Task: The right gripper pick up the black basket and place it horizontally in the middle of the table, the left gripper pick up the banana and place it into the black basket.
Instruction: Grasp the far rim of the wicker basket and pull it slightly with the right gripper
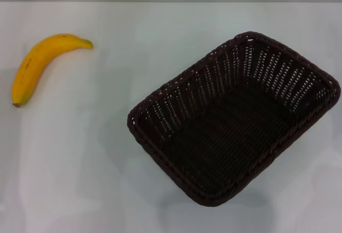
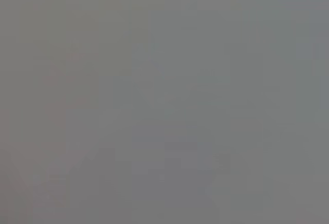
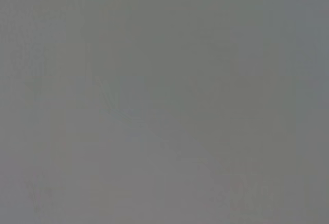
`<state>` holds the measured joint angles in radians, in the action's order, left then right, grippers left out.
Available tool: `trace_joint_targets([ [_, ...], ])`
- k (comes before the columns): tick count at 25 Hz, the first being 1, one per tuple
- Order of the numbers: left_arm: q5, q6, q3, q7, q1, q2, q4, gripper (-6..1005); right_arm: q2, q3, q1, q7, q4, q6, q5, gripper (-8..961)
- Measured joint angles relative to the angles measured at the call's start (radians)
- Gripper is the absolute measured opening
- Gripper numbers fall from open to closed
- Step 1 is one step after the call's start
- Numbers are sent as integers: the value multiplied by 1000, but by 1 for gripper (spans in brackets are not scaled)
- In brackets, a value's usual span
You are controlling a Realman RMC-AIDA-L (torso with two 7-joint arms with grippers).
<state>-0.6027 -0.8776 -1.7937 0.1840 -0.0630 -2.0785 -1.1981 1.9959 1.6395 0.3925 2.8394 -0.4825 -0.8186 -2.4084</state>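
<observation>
Surveying the head view: the black basket (image 1: 235,121) sits on the white surface (image 1: 80,179), toward the right edge and closer to the near edge than the far one. It lies skewed, its long axis running diagonally from the near middle toward the far right corner. Basket is upright and holds nothing; mouth open to the camera. The banana (image 1: 40,64) lies well apart from it, near the far left corner, curved, green stem tip pointing toward the middle, dark end toward the left edge.

Neither tool appears in the head view. Both wrist views show only a flat grey field, with no fingers and no objects. So the right tool and the left tool: cannot tell whether released or clenched; certainly nothing on the surface is held.

Judgement: task not started. First step would be the right tool taking the basket rim, then turning and shifting it toward the middle.

Risks from here:
- The basket is wide and light-looking; a grip on one rim edge could let it swing or tip when lifted, and it could land still skewed.
- Openwork sides could snag a finger on release and drag the basket off position.
- The banana is round and curved; a pinch off its middle could roll it or let it slip.
- If the basket ends up too far right, the left arm's reach to drop the banana in becomes awkward.
</observation>
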Motion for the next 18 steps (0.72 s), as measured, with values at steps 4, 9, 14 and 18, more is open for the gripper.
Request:
trace_joint_targets([
  [4, 0, 0, -3, 0, -1, 0, 0, 786, -11, 0, 4, 0, -40, 91, -32, 725],
  [9, 0, 0, -6, 0, -7, 0, 0, 786, -19, -7, 6, -1, -87, 159, -59, 706],
  [14, 0, 0, -6, 0, -11, 0, -8, 787, -35, -8, -15, -1, -159, 208, -61, 705],
  [18, 0, 0, -6, 0, -12, 0, -11, 787, -49, -8, -34, -1, -201, 228, -61, 707],
])
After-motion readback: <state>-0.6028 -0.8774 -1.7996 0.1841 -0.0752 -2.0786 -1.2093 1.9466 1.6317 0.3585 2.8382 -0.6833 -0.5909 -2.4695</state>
